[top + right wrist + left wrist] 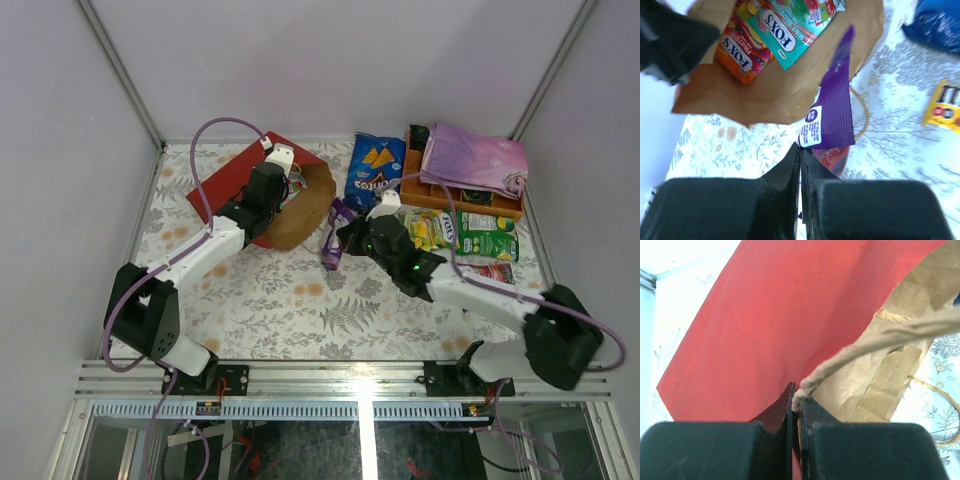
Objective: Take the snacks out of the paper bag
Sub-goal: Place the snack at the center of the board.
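the paper bag (pixel 232 178) lies on its side at the far left of the flowered table (pixel 290 305), red outside, brown mouth turned to the right; the left gripper (pixel 796 394) is pinched tight on the rim of the mouth, right where a string handle (pixel 880 339) meets the paper, with no gap showing between the fingers; the right gripper (pixel 800 150) is likewise closed, clamped on the lower edge of a purple packet (pixel 831 112), which hangs just outside the mouth of the bag, its upper tip overlapping the brown rim in the right wrist view; in the overhead view that packet sits between the bag and the right arm; inside the bag, near the mouth, lie a teal fox's pack (pixel 790 25) and an orange fox's pack (pixel 740 50), touching each other; a blue doritos bag (pixel 375 170) rests on the table just to the right of the bag's mouth; a small yellow pack (pixel 942 105) lies on the table further right; a green pack (pixel 487 235) lies beside it, in front of the orange tray (pixel 415 188); a folded purple cloth (pixel 475 155) sits on top of the tray.
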Robot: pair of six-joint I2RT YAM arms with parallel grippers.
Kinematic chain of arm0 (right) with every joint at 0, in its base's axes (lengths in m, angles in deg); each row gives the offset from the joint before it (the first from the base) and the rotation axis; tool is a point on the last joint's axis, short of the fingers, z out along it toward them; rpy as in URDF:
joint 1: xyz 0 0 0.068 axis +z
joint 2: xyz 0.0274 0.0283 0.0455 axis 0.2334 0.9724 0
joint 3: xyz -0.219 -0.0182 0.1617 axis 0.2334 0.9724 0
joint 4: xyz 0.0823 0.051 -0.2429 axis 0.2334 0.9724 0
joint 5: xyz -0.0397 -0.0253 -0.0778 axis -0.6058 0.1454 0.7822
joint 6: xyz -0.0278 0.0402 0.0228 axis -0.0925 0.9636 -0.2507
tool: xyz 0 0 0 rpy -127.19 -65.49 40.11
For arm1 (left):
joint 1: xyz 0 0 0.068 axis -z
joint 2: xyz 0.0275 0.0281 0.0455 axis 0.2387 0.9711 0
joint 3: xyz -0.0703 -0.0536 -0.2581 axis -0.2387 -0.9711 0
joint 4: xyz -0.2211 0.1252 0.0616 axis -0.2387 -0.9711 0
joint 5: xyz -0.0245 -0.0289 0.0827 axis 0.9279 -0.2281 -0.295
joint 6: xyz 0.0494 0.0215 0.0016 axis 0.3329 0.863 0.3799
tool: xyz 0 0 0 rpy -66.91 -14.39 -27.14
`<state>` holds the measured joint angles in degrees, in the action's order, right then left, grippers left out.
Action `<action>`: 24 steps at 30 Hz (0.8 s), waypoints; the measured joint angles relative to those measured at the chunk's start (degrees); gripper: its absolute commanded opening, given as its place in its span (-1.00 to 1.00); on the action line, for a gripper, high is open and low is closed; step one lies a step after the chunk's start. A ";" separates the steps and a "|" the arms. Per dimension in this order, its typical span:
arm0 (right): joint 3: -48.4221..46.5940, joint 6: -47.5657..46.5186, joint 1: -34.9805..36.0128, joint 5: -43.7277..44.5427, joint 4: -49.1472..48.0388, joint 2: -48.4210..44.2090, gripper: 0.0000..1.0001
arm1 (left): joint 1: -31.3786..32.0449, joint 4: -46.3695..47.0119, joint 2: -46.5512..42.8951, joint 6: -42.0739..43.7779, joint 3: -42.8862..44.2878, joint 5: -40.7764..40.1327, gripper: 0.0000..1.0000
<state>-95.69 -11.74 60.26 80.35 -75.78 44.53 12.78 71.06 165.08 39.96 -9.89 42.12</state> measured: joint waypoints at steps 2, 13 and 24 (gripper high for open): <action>0.76 -4.44 0.00 0.00 6.25 -8.13 -1.00 | 0.00 0.00 0.04 0.00 0.00 -0.24 -1.00; -11.69 -15.45 0.04 6.34 46.27 -20.39 -1.00 | 0.04 -0.04 2.43 0.02 0.28 -1.75 -1.00; -19.17 -10.16 4.44 28.02 75.23 -8.83 -1.00 | 0.07 -0.04 2.54 0.04 0.31 -2.62 -1.00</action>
<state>-114.86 -21.90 64.70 108.38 -0.55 35.70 12.85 71.02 167.62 40.00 -9.58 39.50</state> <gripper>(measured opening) 0.010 0.008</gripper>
